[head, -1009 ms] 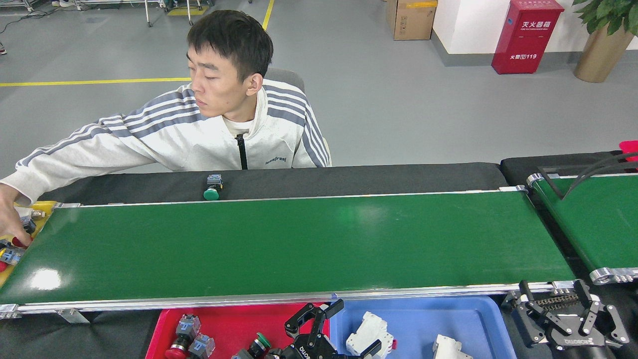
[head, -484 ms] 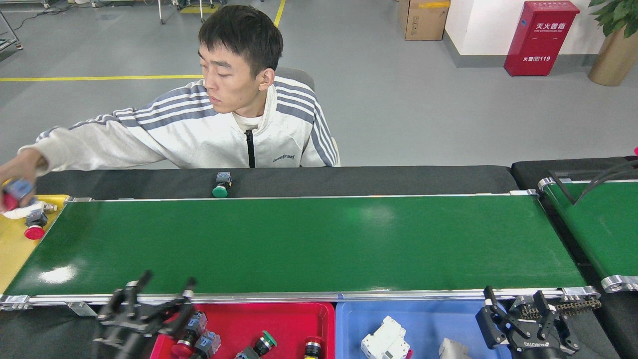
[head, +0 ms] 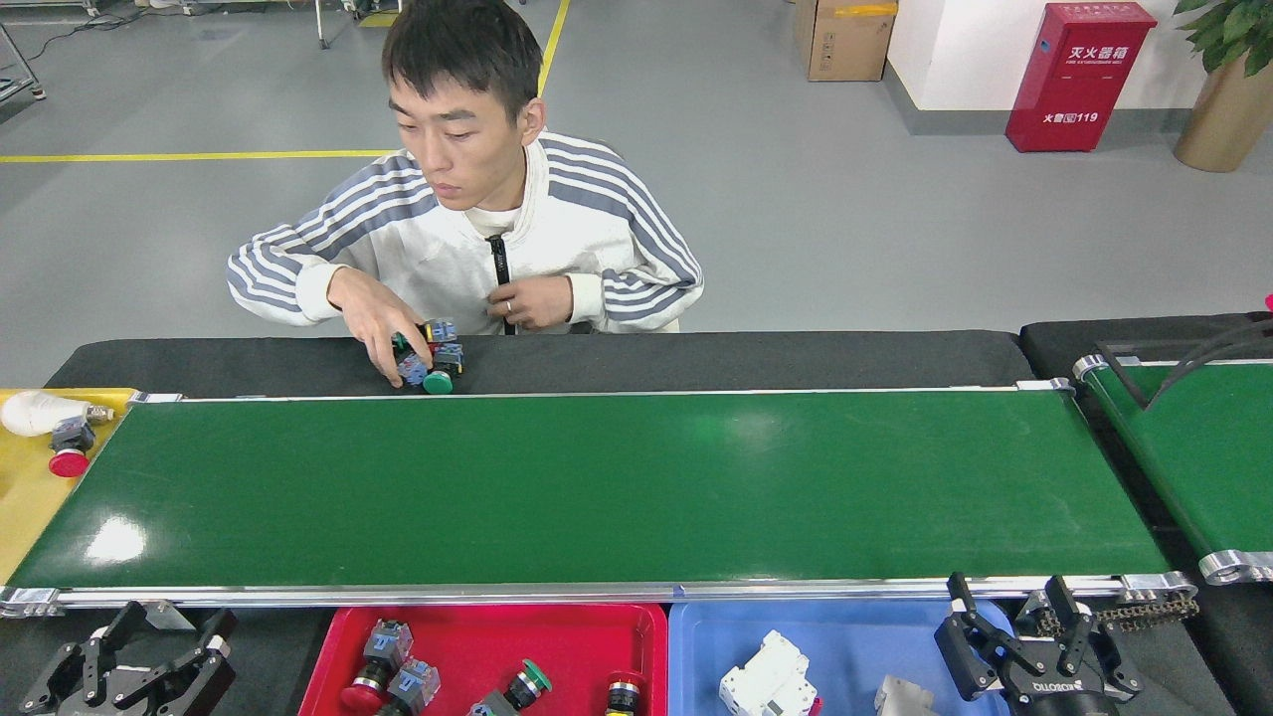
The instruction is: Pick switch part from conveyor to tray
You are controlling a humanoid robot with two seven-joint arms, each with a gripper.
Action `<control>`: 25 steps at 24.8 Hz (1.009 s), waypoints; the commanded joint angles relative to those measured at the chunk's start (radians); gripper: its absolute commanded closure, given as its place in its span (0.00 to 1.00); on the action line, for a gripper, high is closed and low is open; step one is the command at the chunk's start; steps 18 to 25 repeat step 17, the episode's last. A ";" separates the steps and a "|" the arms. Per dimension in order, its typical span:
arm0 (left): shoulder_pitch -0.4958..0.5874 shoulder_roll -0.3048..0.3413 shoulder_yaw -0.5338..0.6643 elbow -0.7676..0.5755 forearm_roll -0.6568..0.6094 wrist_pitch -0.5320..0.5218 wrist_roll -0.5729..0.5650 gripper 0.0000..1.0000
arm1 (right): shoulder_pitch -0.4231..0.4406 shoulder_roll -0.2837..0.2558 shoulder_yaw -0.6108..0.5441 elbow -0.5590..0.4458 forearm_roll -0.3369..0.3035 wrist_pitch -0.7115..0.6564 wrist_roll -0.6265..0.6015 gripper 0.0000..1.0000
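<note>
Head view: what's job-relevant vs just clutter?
Job:
conveyor, nothing on the belt
switch parts under the person's hand, on the black ledge
red tray holding switch parts
left gripper, open
right gripper, open

Lying about:
blue tray with white breakers
yellow tray
second belt
fire cabinet

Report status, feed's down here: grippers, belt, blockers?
Left gripper and right gripper open, empty. Conveyor bare, no switch part on it. Person's hand setting switch parts beyond the belt.
</note>
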 commanded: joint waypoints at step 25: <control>-0.004 0.016 0.097 -0.006 0.001 0.110 0.009 0.01 | -0.002 -0.006 0.032 -0.022 0.000 0.007 0.010 0.00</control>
